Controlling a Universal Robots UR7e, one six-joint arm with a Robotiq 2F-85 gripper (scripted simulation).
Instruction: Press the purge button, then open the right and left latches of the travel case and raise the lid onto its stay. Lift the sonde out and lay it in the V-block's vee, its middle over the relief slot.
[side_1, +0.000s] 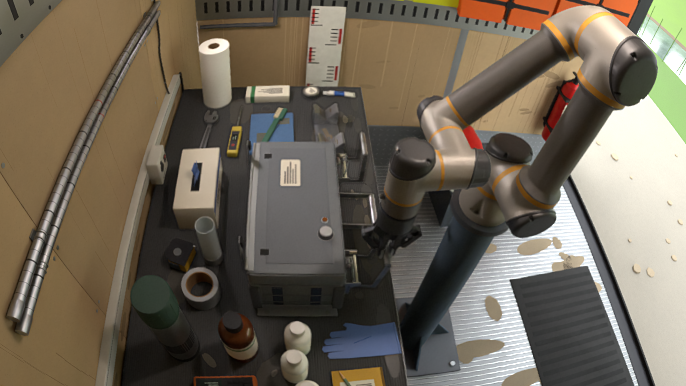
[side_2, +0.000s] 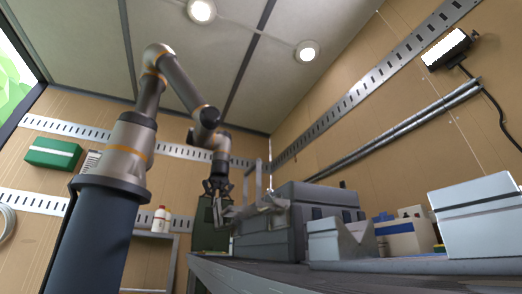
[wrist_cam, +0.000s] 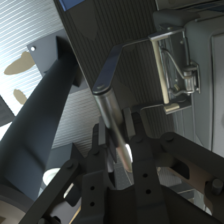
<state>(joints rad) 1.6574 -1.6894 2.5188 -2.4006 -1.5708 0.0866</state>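
Observation:
My gripper (wrist_cam: 118, 139) stands at the right edge of the bench, beside the near end of the grey travel case (side_1: 295, 210). The steel handle bar (wrist_cam: 112, 126) of the case's latch (side_1: 367, 272) sits clamped between its fingers, swung out from the case side on its flat arms. The latch's wire hook and catch plate (wrist_cam: 178, 80) show on the case wall. A second latch (side_1: 357, 160) lies swung out further along the same side. The lid is down, with the round purge button (side_1: 325, 231) on top. The V-block (side_2: 340, 240) stands on the bench beyond the case.
A white tissue box (side_1: 197, 186) stands left of the case, with a grey tube (side_1: 208, 239), tape roll (side_1: 200, 287) and green can (side_1: 160, 310) near it. Bottles (side_1: 295, 345) and a blue glove (side_1: 362, 340) lie in front. The robot's pedestal (side_1: 440, 285) rises just right of the bench edge.

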